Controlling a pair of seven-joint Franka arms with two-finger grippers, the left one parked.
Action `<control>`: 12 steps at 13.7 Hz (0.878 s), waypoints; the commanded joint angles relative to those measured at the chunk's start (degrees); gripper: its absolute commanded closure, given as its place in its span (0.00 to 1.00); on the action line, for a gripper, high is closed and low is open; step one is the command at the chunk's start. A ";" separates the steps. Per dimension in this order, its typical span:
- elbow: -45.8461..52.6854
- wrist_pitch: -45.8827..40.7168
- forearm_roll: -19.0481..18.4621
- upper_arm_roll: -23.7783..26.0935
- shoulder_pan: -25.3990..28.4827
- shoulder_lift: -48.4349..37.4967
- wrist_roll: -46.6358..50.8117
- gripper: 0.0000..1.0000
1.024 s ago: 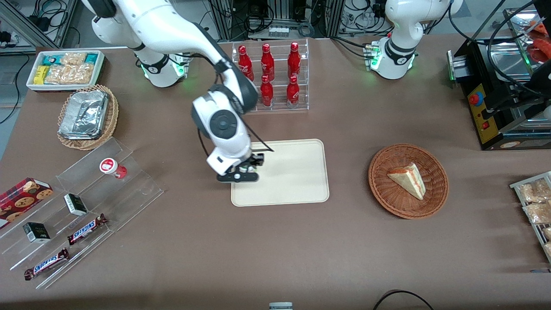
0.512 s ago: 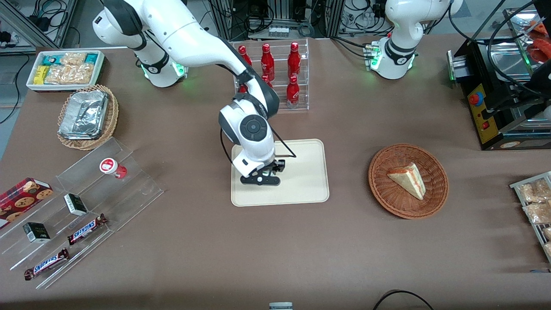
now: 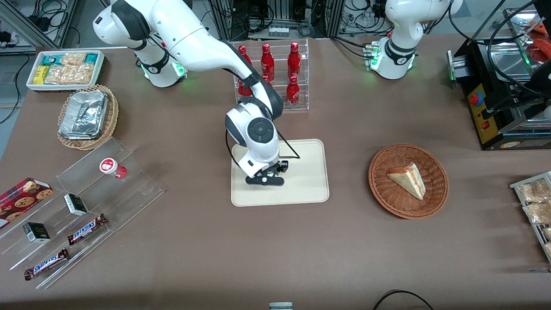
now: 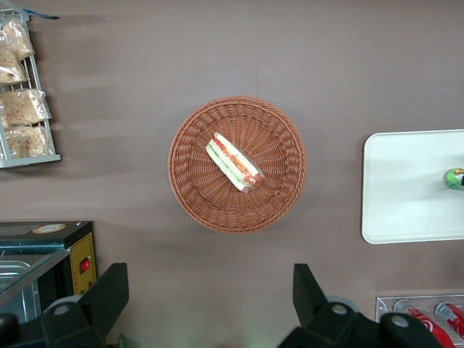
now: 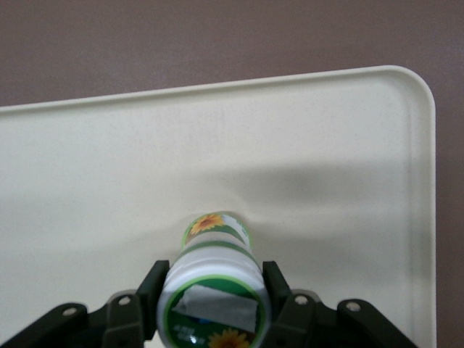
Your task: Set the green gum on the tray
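Gripper [image 3: 264, 179] low over the tray [image 3: 301, 189], fingers [image 5: 154, 291] clamped on the green gum [image 5: 213, 290]. Bottle upright, long axis vertical, lid up, base at or just above the tray surface. Sandwich basket [image 3: 430, 202] toward the parked arm's end of the table [image 3: 275, 249].

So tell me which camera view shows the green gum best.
The right wrist view: the green gum fills the frame's centre, lid and label plain, gripped in the hand over the tray. In the front view the hand hides almost all of it. The left wrist view catches only a green sliver at its edge.
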 commanded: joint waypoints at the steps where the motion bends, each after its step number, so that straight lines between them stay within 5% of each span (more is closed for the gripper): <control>1: 2.38 -0.02 -2.00 -0.79 1.00 2.08 1.57 0.88; 3: 2.38 -0.02 -2.01 -0.79 1.00 2.17 1.48 0.00; 12: 1.33 -2.90 -5.17 -0.62 0.30 -1.77 -4.31 0.00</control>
